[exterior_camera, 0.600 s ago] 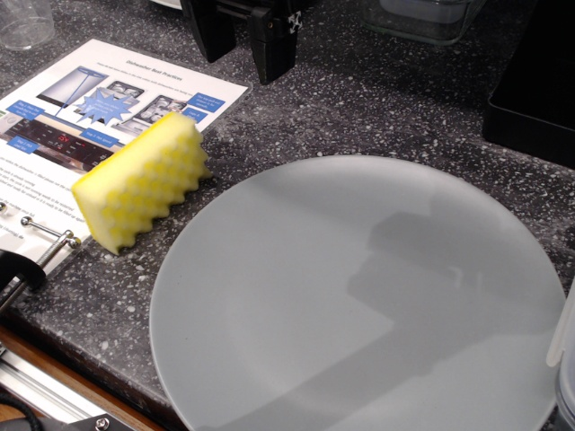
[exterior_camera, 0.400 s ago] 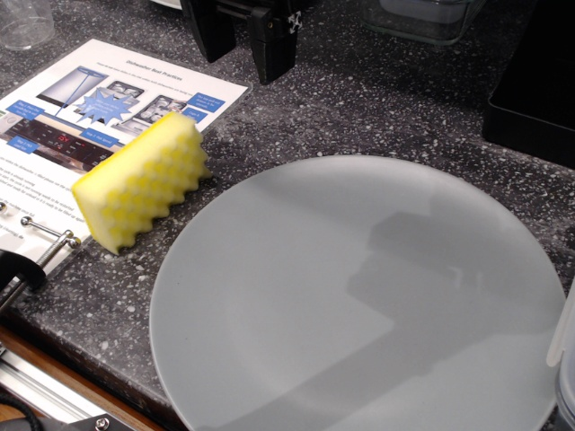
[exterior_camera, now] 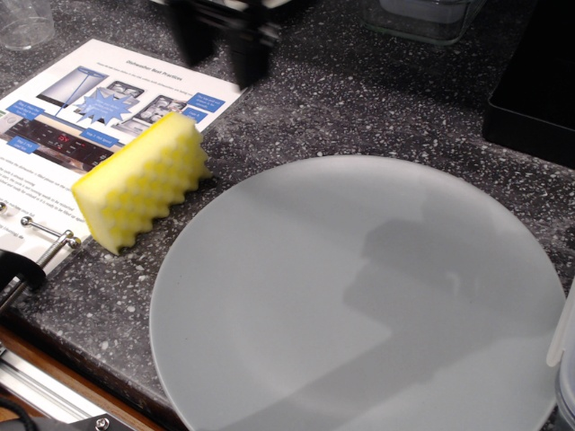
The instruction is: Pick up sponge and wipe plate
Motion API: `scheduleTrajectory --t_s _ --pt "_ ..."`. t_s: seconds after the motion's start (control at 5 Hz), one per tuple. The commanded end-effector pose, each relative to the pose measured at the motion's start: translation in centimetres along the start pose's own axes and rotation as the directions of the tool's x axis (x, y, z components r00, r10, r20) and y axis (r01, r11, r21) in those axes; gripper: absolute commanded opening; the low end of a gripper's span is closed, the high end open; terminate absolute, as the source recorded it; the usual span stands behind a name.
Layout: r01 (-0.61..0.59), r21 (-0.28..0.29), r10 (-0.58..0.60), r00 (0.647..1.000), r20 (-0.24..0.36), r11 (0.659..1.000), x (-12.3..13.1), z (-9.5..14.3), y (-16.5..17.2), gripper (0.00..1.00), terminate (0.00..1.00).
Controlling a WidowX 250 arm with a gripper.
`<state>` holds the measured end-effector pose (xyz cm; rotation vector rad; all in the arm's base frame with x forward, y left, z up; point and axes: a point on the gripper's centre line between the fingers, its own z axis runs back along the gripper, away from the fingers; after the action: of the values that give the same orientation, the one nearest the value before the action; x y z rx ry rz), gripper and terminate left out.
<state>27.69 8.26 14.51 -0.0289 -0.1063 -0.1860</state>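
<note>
A dark speckled counter (exterior_camera: 377, 99) is seen from above and at an angle. The yellow sponge (exterior_camera: 142, 181) lies at the left, its paler egg-crate ridged face turned toward the camera and its smooth yellow face upward. It rests partly on a printed instruction sheet (exterior_camera: 85, 112) with blue labels and appliance photographs, and partly on the bare counter. The large flat grey plate (exterior_camera: 359, 301) fills the lower right of the view; its left rim is near the sponge but not touching it, a strip of counter being visible between them. The plate's surface is bare, and soft dark shadows are cast across its middle and right.

The gripper (exterior_camera: 220, 49) is seen at the top edge, above and behind the sponge, blurred by motion. Two dark fingers (exterior_camera: 250, 56) are shown spread apart with a gap between them, and nothing is held between them. They are well clear of the sponge and hang over the upper edge of the printed sheet.

A clear glass (exterior_camera: 25, 22) stands at the top left corner, a transparent container (exterior_camera: 422, 18) at the top, and a black box (exterior_camera: 535, 85) at the right edge. A metal clamp is seen at the lower left.
</note>
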Motion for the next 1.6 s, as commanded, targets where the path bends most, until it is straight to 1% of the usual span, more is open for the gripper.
scheduleTrajectory --t_s 0.0,0.2,0.4,0.6,0.8,1.0,1.2,1.4 --pt "0.024 0.076 -0.022 0.999 -0.038 0.997 -3.4 -0.8 2.1 1.00 0.00" --pt "-0.014 0.070 0.016 1.000 -0.024 0.997 -3.9 -2.5 2.4 1.00 0.00" --pt "-0.051 0.052 0.051 0.999 0.002 0.997 -4.2 -3.5 2.8 1.00 0.00" --pt "-0.046 0.080 0.046 0.999 -0.007 0.996 -4.3 -4.6 3.6 1.00 0.00" --pt "-0.045 0.096 0.044 0.999 0.016 0.994 -4.7 -5.6 4.1 1.00 0.00" --pt "-0.035 0.096 0.034 0.999 0.016 0.995 -4.7 -6.5 4.1 1.00 0.00" --pt "-0.053 0.082 0.052 0.999 0.014 0.995 -4.7 -6.6 4.1 0.00 0.00" --pt "-0.068 0.066 0.068 0.998 0.014 0.995 -4.0 -6.0 3.9 0.00 0.00"
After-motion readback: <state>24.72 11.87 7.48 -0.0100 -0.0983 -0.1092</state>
